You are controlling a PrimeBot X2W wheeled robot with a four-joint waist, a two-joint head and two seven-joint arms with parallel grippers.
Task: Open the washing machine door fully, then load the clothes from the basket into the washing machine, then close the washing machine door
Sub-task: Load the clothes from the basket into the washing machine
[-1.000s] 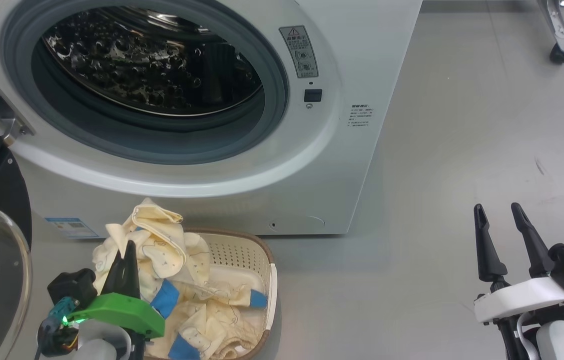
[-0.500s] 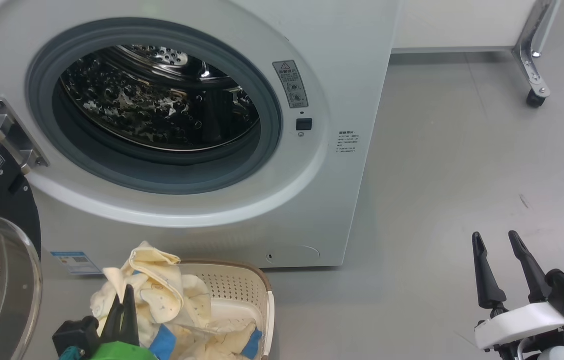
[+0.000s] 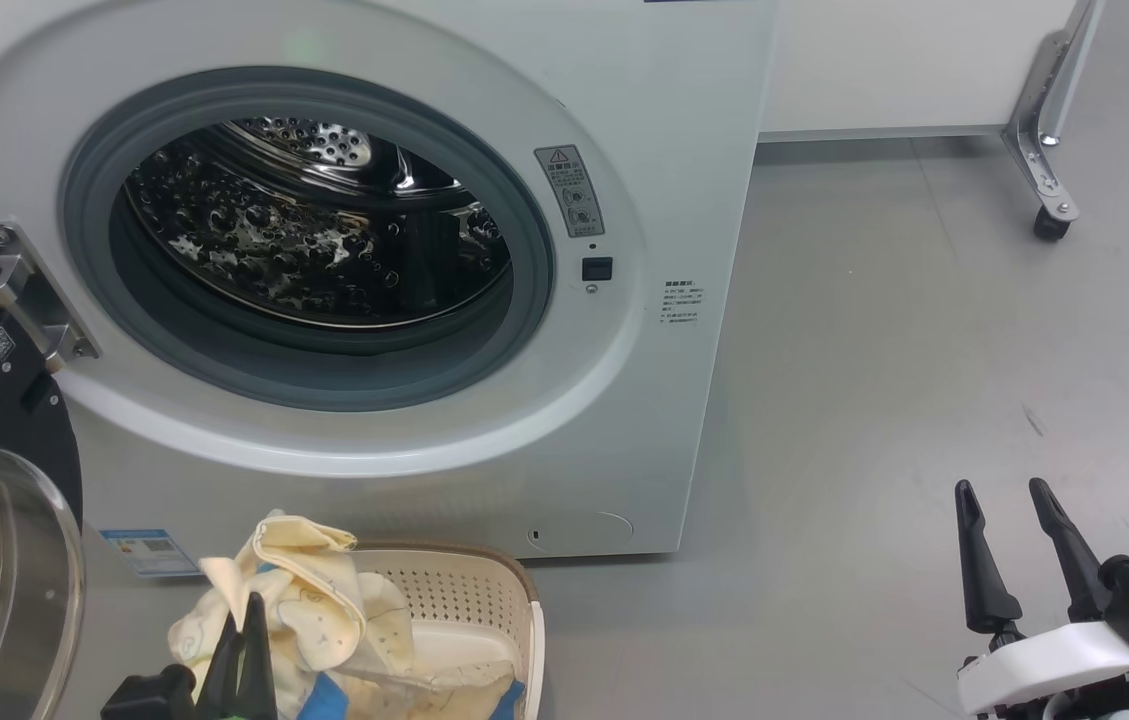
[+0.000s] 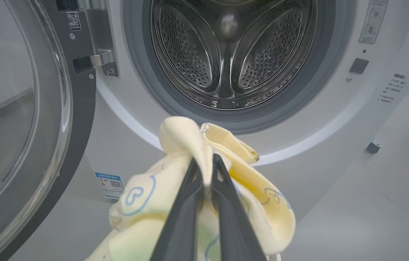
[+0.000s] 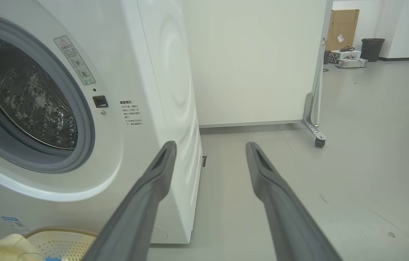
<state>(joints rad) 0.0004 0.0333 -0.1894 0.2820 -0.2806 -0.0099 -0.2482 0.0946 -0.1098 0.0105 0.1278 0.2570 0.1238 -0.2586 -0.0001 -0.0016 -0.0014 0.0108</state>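
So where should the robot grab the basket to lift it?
Probably the brown rim at the right end of the basket, coming from above. That thin edge lies bare there for the jaws to straddle, while the clothes pile over the left side.

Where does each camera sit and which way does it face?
Head view: on the head, facing down at the washing machine and basket; left gripper bottom left, right gripper lower right.
Left wrist view: left arm, facing the drum; shut fingers pinch the clothes.
Right wrist view: right arm, facing the machine's front corner; open fingers.
Shared: all show the grey porthole ring.
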